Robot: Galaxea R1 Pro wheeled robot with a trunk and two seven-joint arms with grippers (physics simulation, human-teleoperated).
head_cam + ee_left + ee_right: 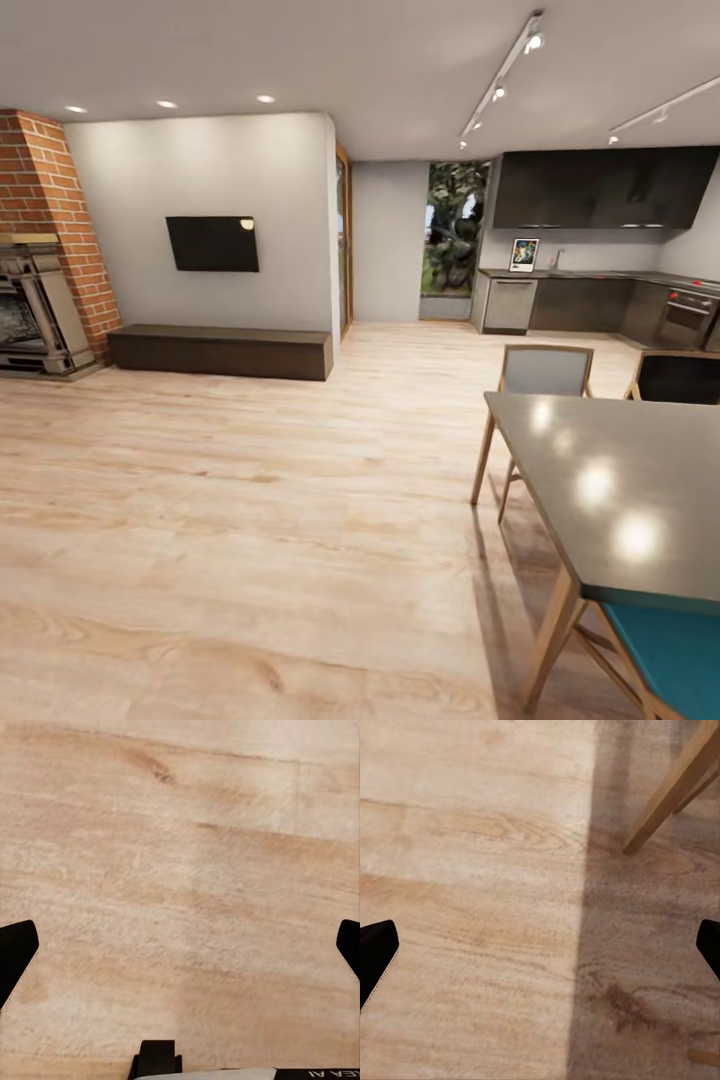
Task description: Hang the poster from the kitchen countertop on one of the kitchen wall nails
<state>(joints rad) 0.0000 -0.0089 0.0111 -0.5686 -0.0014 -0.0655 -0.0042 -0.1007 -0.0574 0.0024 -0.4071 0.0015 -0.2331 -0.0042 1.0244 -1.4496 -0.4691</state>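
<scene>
Pale matt wood-plank floor [250, 520], rough red brick fireplace [50, 210], glossy grey dining table [620, 490] on wooden legs.

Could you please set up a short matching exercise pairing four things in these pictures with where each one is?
Things:
1. poster
2. television
3. fireplace
4. teal chair

Places:
A. set in the brick wall at the far left
B. pushed in at the near end of the dining table
C. standing on the kitchen countertop, against the wall
D. mounted on the white wall above the low dark bench

Pairs: 1-C, 2-D, 3-A, 4-B
</scene>
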